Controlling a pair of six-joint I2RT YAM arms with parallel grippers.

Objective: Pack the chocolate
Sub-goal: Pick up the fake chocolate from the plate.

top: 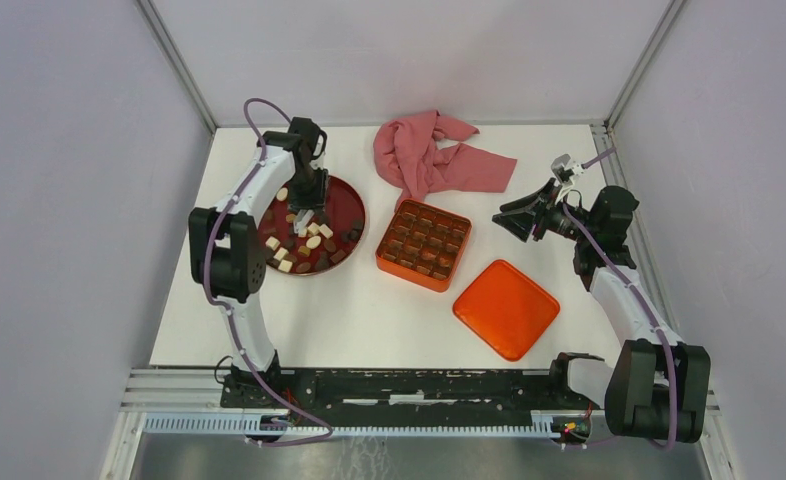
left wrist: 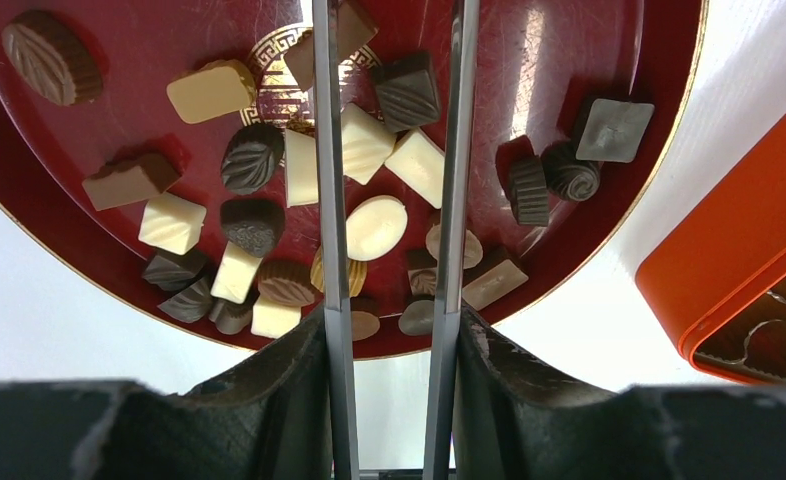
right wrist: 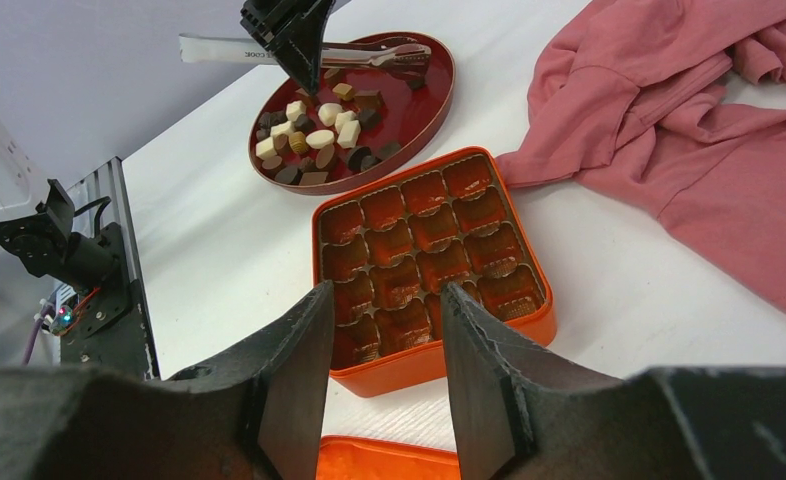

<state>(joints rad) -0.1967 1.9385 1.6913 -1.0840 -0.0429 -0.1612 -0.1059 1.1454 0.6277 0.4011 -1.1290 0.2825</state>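
Chocolate — tiny dark, tan, cream pieces (ridged) — between parted left pincer, metal tongs gripped.

We see a glossy lacquered dark-red plate, ridged matt chocolates on it, smooth orange tin beside, soft crumpled pink cloth.

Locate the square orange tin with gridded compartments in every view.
Top external: square orange tin at table centre, right of the round dark-red plate.
Left wrist: only its corner, at the right edge.
Right wrist: centre, beyond the right hand.
Shared landmark: the plate beside it.
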